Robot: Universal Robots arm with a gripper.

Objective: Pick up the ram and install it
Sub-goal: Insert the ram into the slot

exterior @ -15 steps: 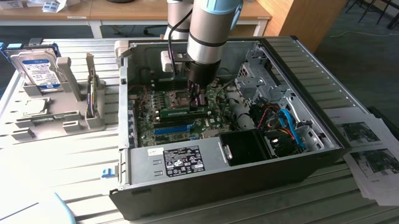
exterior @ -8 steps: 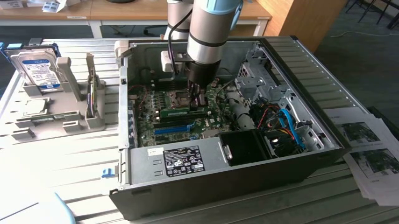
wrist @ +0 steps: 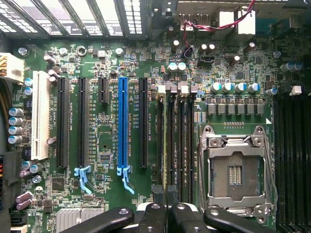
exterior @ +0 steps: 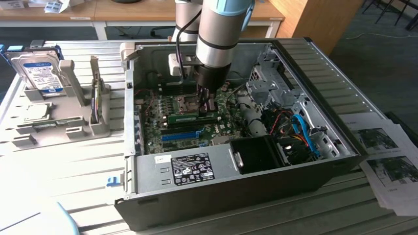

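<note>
Inside the open computer case (exterior: pixel 216 200), the hand (exterior: pixel 208 110), narrowed almost together, is pinching the ram (exterior: pixel 184 118) on edge at the memory slots (wrist: pixel 179 145); pickup is looking done, though seating is seemingly remaining unfinished

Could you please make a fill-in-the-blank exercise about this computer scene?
The end effector reaches into the open computer ___.
The ram at its tip is ___ in colour.
The hard drive stands outside, on the exterior view's ___.
The long slot between black slots is bright ___.
Missing words: case, green, left, blue.
</note>
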